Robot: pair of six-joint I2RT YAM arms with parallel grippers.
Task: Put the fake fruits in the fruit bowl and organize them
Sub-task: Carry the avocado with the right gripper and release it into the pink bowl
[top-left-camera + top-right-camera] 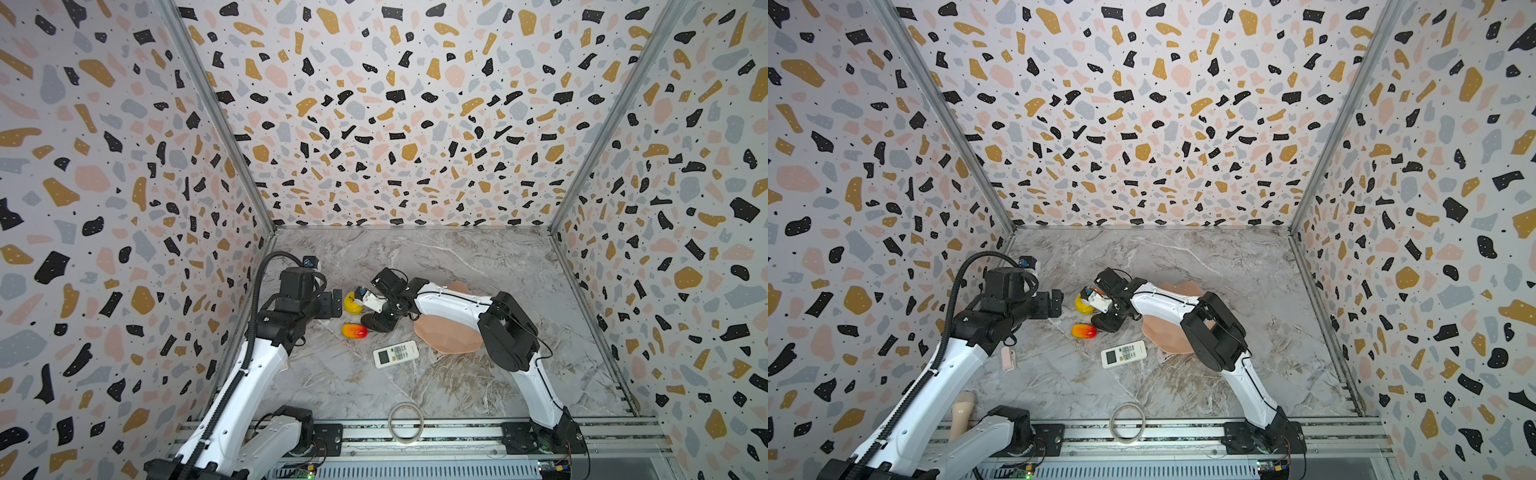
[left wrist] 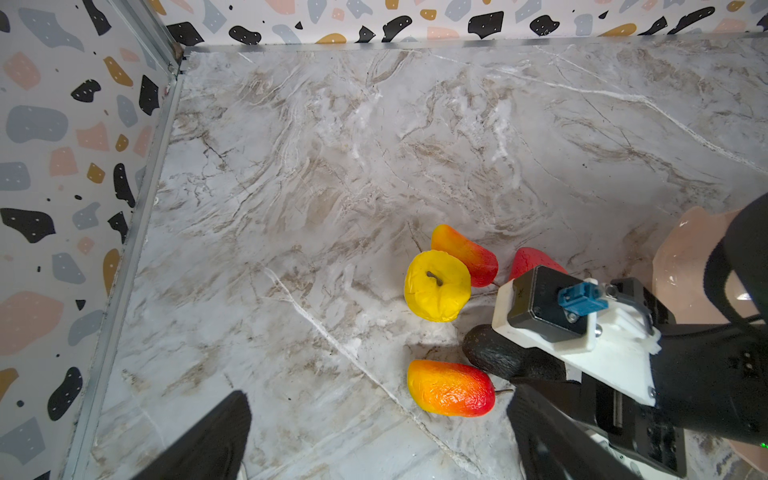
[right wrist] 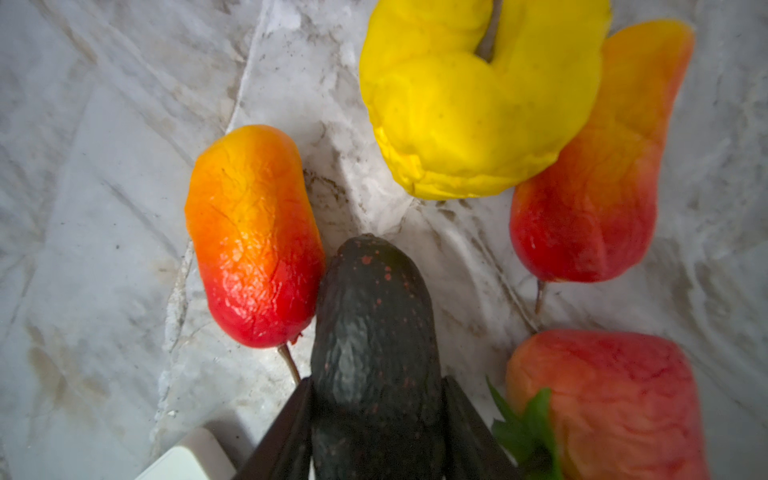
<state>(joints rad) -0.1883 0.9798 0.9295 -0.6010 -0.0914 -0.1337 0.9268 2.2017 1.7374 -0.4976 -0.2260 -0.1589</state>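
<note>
Low over the marble tabletop [image 3: 104, 208], right gripper [image 3: 376, 386] pinching the dark avocado [image 3: 374, 316] by both sides, one mango [image 3: 253, 237] touching it, yellow apple [image 3: 478, 108] and second mango [image 3: 594, 187] just beyond, strawberry [image 3: 602, 403] beside, pink fruit bowl [image 1: 444, 338] under the right arm, left gripper [image 2: 376, 411] spread wide nearby.

The dark oval [image 3: 374, 324] disappears rearward between the fingers [image 3: 291, 428] of the right gripper [image 3: 377, 384]. Beside them the strawberry [image 3: 615, 407] is blurred and edge-cut. The right arm [image 1: 449, 303] hides much of the fruit bowl [image 1: 449, 338].

top views: high, facing back wall [image 1: 415, 124] | wrist views: close, share yellow fruit [image 2: 437, 286]
</note>
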